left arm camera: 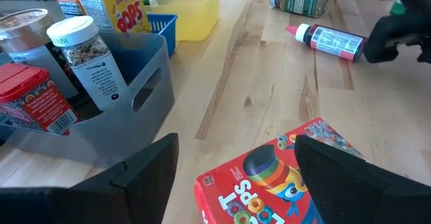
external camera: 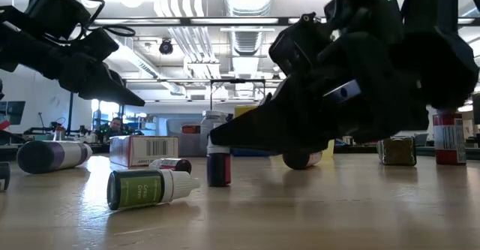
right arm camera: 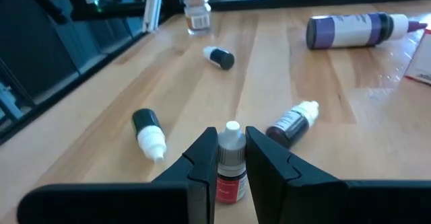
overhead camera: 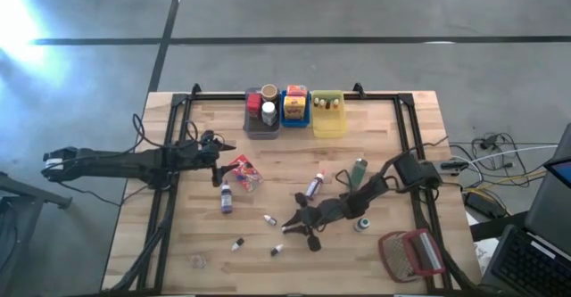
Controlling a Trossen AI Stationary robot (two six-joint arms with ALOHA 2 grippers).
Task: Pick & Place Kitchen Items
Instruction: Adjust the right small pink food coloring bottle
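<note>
The right claw is low over the table, at about 6 o'clock from the middle. Its two fingers pinch a tiny bottle that stands up between them. This bottle has a white cap and a red label.

More tiny bottles lie on their sides close by. One with a dark label is just beside the claw. One with a black body lies a little farther off, and another is farther still. A purple bottle lies at about 8 o'clock on the table.

The left claw hangs just over a red box at about 9 o'clock. Its fingers are spread wide and hold nothing.

At 12 o'clock, three bins sit in a row: grey, blue and yellow. Jars and boxes stand inside them.

A green bottle lies at about 3 o'clock.
</note>
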